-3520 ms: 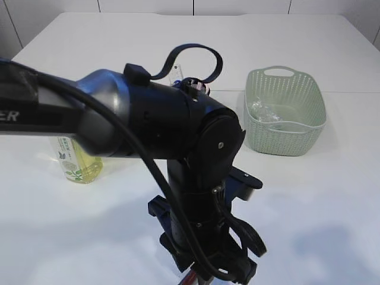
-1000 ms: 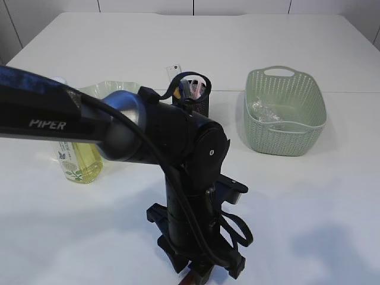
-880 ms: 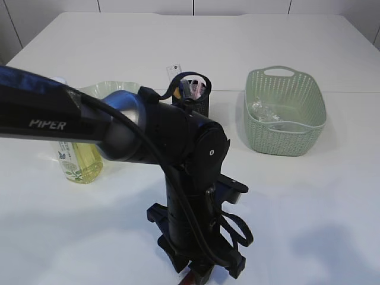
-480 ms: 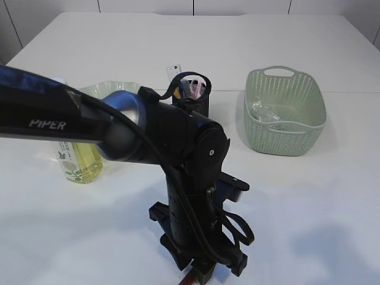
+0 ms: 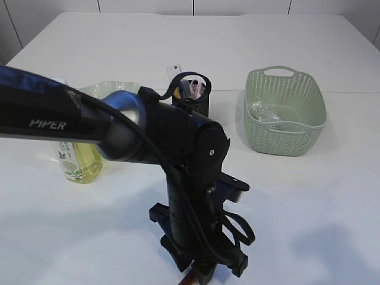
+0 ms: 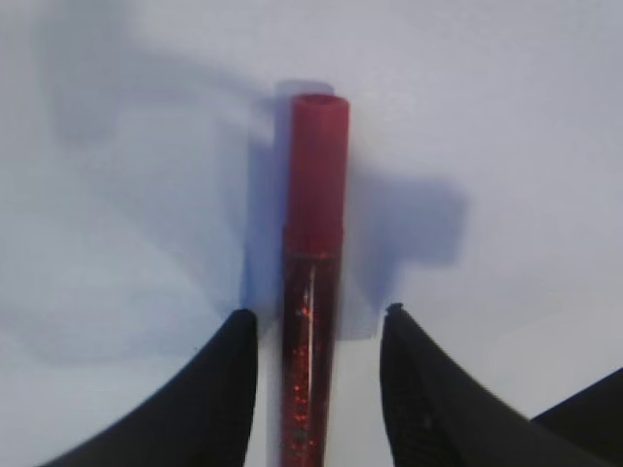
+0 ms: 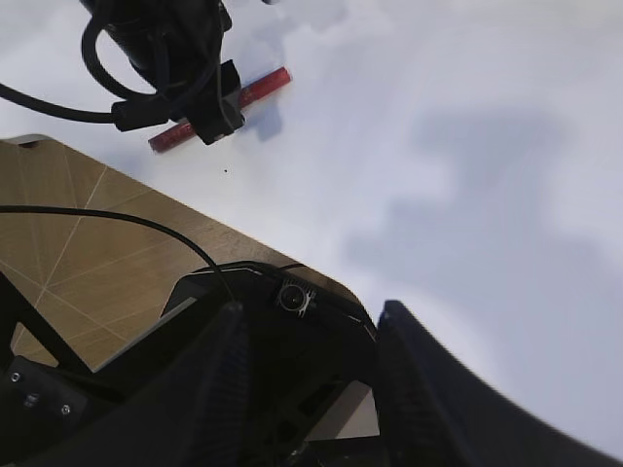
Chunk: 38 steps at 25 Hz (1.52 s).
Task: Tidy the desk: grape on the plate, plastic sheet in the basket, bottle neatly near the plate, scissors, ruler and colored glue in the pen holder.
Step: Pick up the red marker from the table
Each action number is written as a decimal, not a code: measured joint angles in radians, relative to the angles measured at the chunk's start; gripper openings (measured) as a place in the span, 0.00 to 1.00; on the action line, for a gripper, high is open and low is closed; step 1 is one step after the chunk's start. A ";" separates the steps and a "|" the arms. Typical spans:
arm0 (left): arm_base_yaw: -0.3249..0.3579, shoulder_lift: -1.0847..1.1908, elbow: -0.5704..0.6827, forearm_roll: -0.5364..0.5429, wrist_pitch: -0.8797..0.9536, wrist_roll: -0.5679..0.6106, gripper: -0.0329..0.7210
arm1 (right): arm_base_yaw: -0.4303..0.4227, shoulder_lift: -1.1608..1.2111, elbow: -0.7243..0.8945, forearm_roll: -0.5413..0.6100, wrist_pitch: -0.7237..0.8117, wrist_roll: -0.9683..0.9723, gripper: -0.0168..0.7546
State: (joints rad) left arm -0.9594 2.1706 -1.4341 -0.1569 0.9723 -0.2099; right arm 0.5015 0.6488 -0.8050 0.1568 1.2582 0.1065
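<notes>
A white table [image 5: 309, 196] fills the scene, with pale wall panels behind its far edge and a patch of wooden floor showing past its near edge in the right wrist view.

Nearest the camera, the left arm reaches in from the left and bends straight down at the table's front edge. Its gripper [image 6: 316, 336] stands half open, one black finger [image 6: 219, 389] on each side of the colored glue [image 6: 311, 282], a red glitter tube with a red cap that lies flat on the table. The fingers straddle the tube's body, with a sliver of white between each finger and the tube, so no grip shows. In the right wrist view the same tube [image 7: 258, 89] pokes out on both sides of the left gripper [image 7: 209, 112].

The right gripper [image 7: 307, 350] hangs over the table's near edge, jaws half apart with nothing between them.

Further back on the left stands the bottle [image 5: 80, 160] of yellow liquid, upright, just in front of the pale green plate [image 5: 110, 89]. Beside the plate, toward the middle, is the dark pen holder [image 5: 199, 101], with the ruler [image 5: 174, 71] and some pink items sticking out of it. To the right sits the green basket [image 5: 285, 139], holding the crumpled plastic sheet [image 5: 261, 111].
</notes>
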 joint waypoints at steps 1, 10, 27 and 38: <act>0.000 0.000 0.000 -0.006 0.004 0.000 0.45 | 0.000 0.000 0.000 0.000 0.000 0.000 0.47; 0.000 0.013 0.000 -0.018 0.013 0.000 0.45 | 0.000 0.000 0.000 0.000 0.000 0.000 0.47; 0.000 0.013 -0.002 0.006 0.013 0.000 0.17 | 0.000 0.000 0.000 -0.003 0.000 0.000 0.47; 0.000 0.013 -0.002 0.002 0.009 0.000 0.16 | 0.000 0.000 0.000 -0.003 0.000 0.000 0.47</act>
State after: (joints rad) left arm -0.9594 2.1836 -1.4357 -0.1546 0.9816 -0.2099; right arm 0.5015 0.6488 -0.8050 0.1534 1.2582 0.1065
